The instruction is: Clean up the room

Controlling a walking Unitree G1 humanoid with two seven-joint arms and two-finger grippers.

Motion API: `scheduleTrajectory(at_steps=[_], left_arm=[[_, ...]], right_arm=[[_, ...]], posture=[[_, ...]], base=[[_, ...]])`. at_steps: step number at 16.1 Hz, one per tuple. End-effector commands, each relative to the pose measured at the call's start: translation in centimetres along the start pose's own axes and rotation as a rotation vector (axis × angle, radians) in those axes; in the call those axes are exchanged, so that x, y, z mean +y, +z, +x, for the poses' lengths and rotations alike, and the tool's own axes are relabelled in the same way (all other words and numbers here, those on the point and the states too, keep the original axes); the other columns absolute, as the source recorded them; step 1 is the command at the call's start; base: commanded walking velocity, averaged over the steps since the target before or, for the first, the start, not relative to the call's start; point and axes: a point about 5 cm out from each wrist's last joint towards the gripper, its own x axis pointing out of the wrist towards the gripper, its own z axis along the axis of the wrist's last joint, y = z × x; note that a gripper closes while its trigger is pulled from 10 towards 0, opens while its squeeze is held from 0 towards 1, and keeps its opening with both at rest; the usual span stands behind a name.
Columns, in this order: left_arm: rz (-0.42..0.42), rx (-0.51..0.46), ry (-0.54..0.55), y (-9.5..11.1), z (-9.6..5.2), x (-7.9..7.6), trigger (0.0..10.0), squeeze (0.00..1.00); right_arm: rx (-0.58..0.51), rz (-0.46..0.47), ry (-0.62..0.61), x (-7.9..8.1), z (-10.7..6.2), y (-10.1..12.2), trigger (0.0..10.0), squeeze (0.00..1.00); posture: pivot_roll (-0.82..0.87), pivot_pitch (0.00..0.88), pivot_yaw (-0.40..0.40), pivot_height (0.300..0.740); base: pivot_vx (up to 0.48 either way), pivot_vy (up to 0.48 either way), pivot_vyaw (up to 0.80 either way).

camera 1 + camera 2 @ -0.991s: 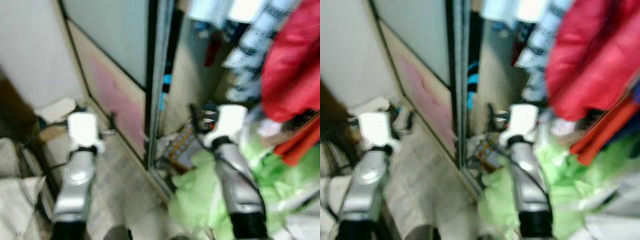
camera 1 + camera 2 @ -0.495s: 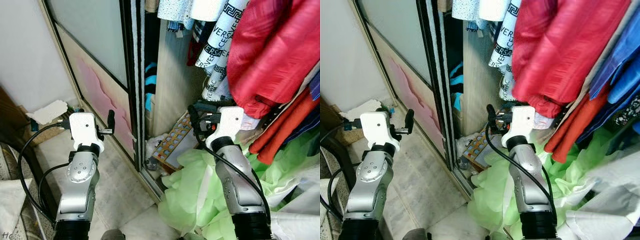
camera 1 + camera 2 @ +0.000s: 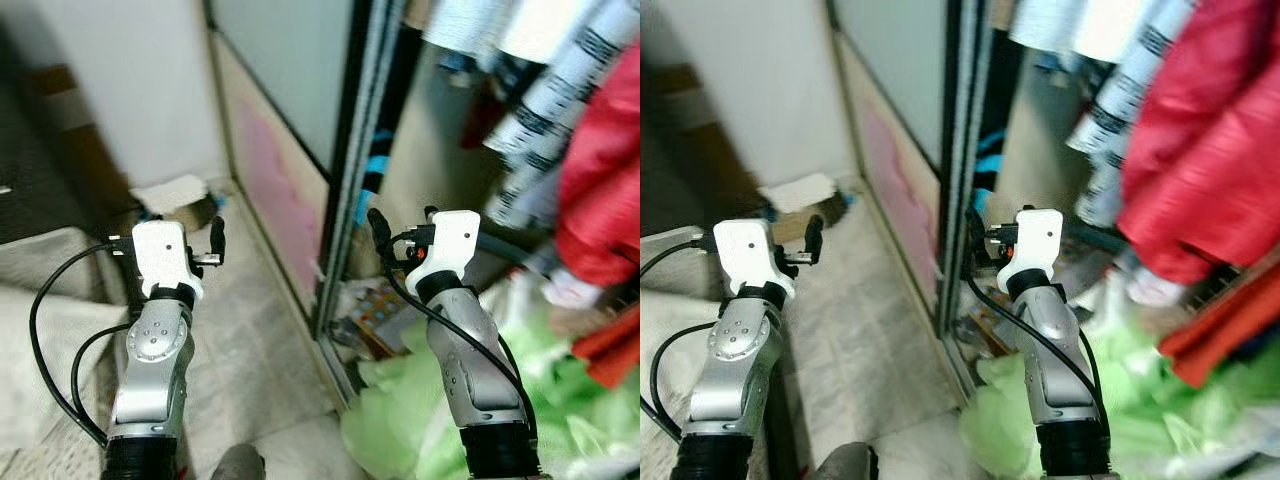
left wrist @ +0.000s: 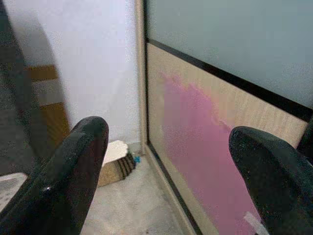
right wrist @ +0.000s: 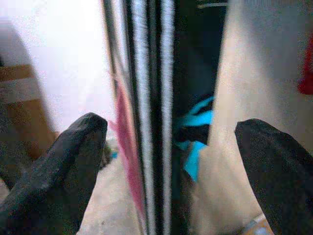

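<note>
I am holding my left claw (image 4: 161, 171) and right claw (image 5: 166, 171) wide apart and empty near the wardrobe door (image 3: 345, 190), and nothing looks tidied yet, with green cloth (image 3: 540, 400) lying beside it.

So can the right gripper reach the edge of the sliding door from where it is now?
Probably yes. The right gripper is open and points straight at the door edge, with nothing between its fingers and the edge; it seems to need only a short move forward.
</note>
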Motion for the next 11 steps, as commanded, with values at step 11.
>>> scheduleTrajectory(at_steps=[11], left_arm=[[-0.005, -0.005, -0.04, 0.26, -0.02, -0.72, 10.0, 0.0]], right_arm=[[-0.003, 0.025, 0.018, -0.07, 0.27, 0.09, 10.0, 0.0]], posture=[[0.02, 0.0, -0.046, 0.74]], base=[[0.0, 0.0, 0.8]])
